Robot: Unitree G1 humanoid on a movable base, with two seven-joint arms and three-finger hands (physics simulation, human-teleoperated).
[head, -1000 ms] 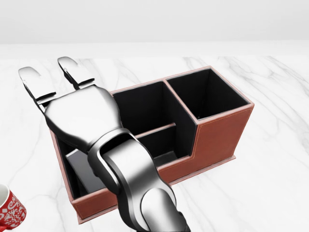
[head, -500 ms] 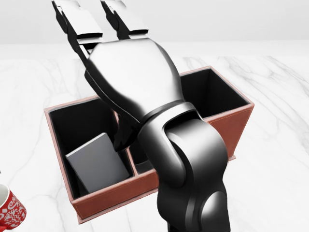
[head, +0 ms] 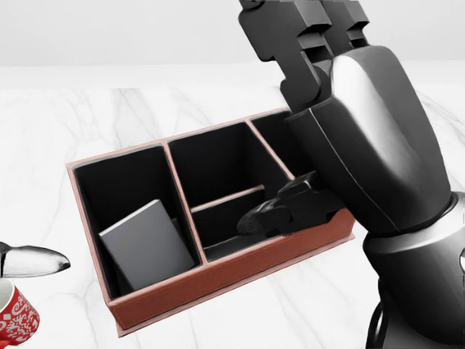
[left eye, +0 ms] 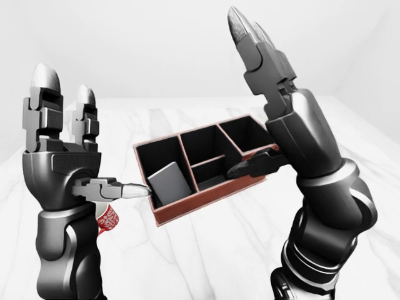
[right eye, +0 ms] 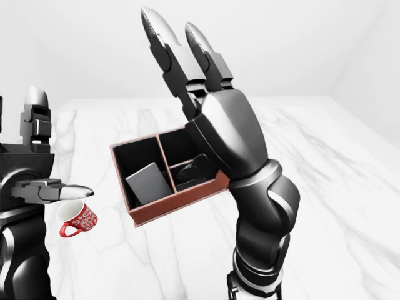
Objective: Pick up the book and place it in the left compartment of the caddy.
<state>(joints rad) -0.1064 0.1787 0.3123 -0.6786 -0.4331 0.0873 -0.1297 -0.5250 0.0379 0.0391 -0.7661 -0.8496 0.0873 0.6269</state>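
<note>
- The right hand (left eye: 294, 119) is raised well above the table (left eye: 206, 250), palm turned toward the left of the left-eye view, its two long fingers (left eye: 250, 37) straight and pointing up — side by side, holding nothing. Its thumb sticks out sideways, and in the head view it lies across the caddy's low middle compartment.
- The left hand (left eye: 62, 156) is also held up, at the left of the left-eye view, with its fingers upright and its thumb pointing level toward the caddy (head: 218, 280); it too is open and empty.
- Half a second ago the right arm filled the middle of the head view and hid part of the caddy; it has since swung to the right of that view, so the left compartment shows in full and the middle one in part. A second ago the same hand was low over the left compartment.
- The left thumb tip now reaches into the head view from its left edge, where it did not show before.
- The book (head: 149, 243) is in the left compartment of the caddy, in the same spot as half a second ago. It is a plain grey slab, not lying flat — it leans tilted against the compartment's inside, its broad face turned up. Its long axis runs from the upper left to the lower right of the head view.
- A red patterned mug (right eye: 78, 219) stands on the table to the left of the caddy, apart from it.
</note>
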